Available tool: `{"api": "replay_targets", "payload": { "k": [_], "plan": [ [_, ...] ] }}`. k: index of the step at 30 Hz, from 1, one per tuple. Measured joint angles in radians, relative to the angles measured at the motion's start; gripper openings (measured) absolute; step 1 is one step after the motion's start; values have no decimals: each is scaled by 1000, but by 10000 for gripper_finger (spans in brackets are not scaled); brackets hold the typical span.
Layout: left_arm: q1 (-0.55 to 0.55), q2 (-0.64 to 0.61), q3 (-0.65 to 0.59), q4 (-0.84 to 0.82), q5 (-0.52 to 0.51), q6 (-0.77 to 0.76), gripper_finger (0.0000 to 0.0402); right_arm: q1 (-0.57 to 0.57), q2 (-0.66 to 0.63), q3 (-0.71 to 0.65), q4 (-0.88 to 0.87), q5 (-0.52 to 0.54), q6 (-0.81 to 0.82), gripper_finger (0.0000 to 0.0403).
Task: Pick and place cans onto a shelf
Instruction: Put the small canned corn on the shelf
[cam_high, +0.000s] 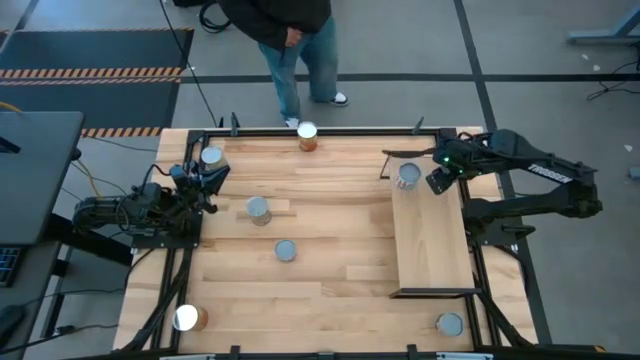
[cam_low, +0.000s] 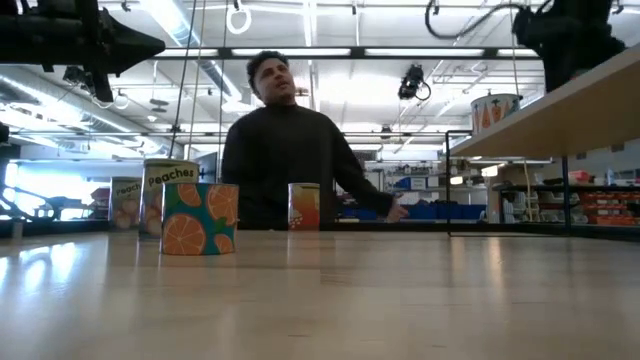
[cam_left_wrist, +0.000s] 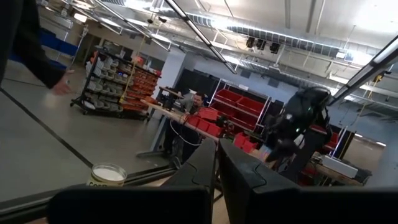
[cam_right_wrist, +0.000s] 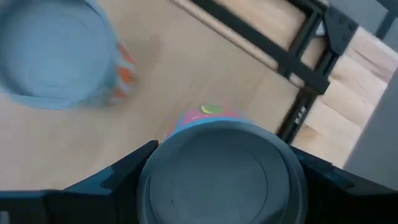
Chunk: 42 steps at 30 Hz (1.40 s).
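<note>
The shelf (cam_high: 430, 235), a light-wood board in a black frame, stands on the table's right side. One can (cam_high: 408, 176) stands on its far end, also seen in the right wrist view (cam_right_wrist: 56, 53) and the low view (cam_low: 495, 110). My right gripper (cam_high: 440, 180) hangs over that end, shut on a grey-topped can (cam_right_wrist: 221, 168) with a pink and blue side. My left gripper (cam_high: 205, 185) waits shut at the table's left edge, beside a can (cam_high: 212, 156). More cans stand on the tabletop (cam_high: 307, 135), (cam_high: 258, 209), (cam_high: 285, 250). My right gripper pinches the can's round side (cam_right_wrist: 144, 186) between its two fingers (cam_right_wrist: 124, 171), one on each side just below the top rim. The fingers come from above, pointing steeply down. The can is upright over the shelf's board; whether its bottom touches the board is hidden.
Two further cans stand near the table's front edge (cam_high: 187, 318), (cam_high: 450, 324). A person (cam_high: 295, 40) stands just beyond the far edge. The shelf's black frame (cam_right_wrist: 311, 68) runs close by the held can. Most of the shelf board toward the near side is bare.
</note>
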Motion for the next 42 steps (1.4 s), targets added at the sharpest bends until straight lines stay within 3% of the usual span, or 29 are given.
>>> {"api": "replay_targets", "payload": {
  "k": [8, 19, 42],
  "plan": [
    [0, 0, 0, 1, 0, 0, 25, 0, -10, -78, 70, 16, -22, 301],
    [0, 0, 0, 1, 0, 0, 25, 1, -3, -89, 99, 45, -2, 346],
    [0, 0, 0, 2, 0, -1, 25, 1, -6, -35, 95, 68, 6, 348]
  ]
}}
